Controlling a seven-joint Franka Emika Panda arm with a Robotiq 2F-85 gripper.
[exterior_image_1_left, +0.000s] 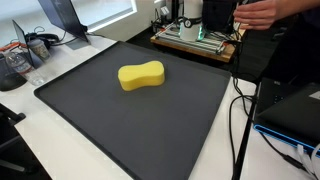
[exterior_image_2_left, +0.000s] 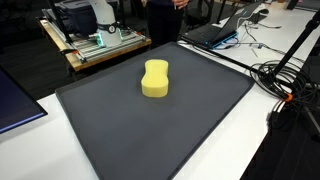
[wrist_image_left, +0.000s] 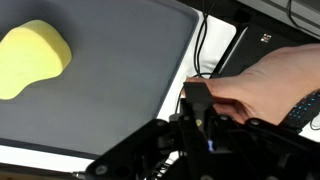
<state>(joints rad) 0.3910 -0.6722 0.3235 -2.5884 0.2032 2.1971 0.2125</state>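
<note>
Wrist view and both exterior views are taken up mostly by a dark grey mat (wrist_image_left: 110, 110) (exterior_image_1_left: 130, 130) (exterior_image_2_left: 150, 130), a broad rectangle with a low raised rim. It lies flat on a white table (exterior_image_1_left: 222, 140) (exterior_image_2_left: 45, 140).

Beyond the mat's far edge in both exterior views stands a wooden platform (exterior_image_1_left: 195, 42) (exterior_image_2_left: 95, 50) carrying equipment with a green light. An open laptop (exterior_image_2_left: 212, 36) sits on the table near one far corner of the mat, and a tangle of black cables (exterior_image_2_left: 285, 80) runs over the white surface beside the mat.

The yellow sponge (exterior_image_1_left: 141, 76) (exterior_image_2_left: 155, 79) (wrist_image_left: 30, 58) has a pinched waist like a peanut. It lies flat on the mat, a little toward the far side from the middle and well clear of every rim.

From the wrist it shows at the upper left, well apart from the gripper (wrist_image_left: 198, 100). A person's hand (wrist_image_left: 265, 85) comes in from the right of that view, just beside the fingertips — whether it touches them cannot be told. A black cable (wrist_image_left: 200, 45) runs along the mat's edge above the gripper.

The fingers are drawn together at the mat's edge, and nothing can be made out between them — the sponge is not in their grasp.
</note>
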